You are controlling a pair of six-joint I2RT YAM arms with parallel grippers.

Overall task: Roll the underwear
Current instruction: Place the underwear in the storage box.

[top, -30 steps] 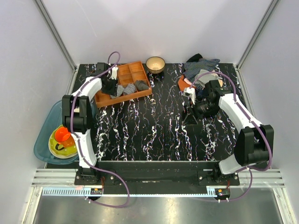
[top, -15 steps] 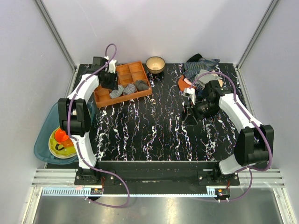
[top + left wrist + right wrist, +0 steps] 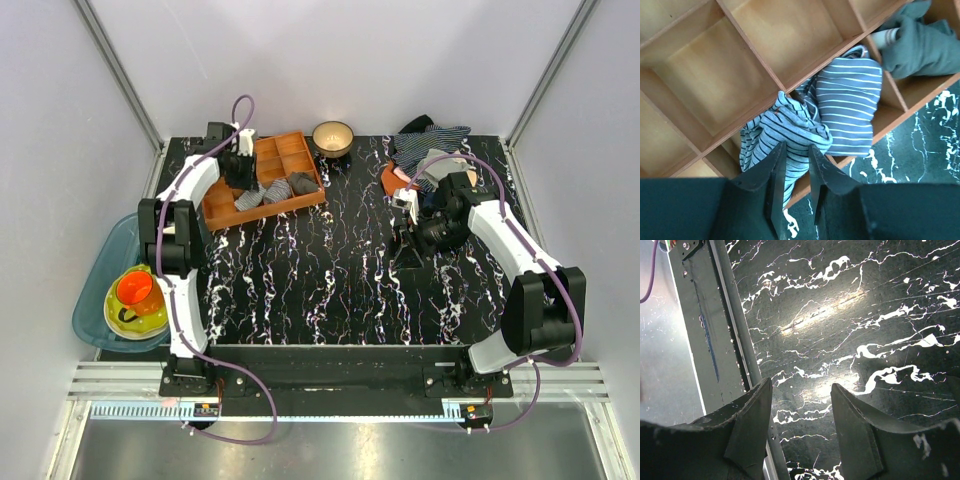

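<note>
The underwear, pale cloth with thin dark stripes, lies bunched in a front compartment of the wooden tray. Beside it, touching, lies a darker blue striped garment. My left gripper hovers just over the underwear, its jaws a narrow gap apart with nothing pinched between them. In the top view the left gripper is at the tray's left end, with the underwear below it. My right gripper is open and empty, low over the bare marbled table; in the top view the right gripper is at mid right.
A dark grey cloth fills the tray compartment to the right. A bowl stands to the right of the tray's back end. A pile of clothes lies at the back right. A blue basin with an orange cup sits off the table's left edge.
The left arm drew its gripper back toward the tray's far left end and its jaws opened, then narrowed. Its elbow shifted, uncovering the orange cup. The right arm has not moved.
</note>
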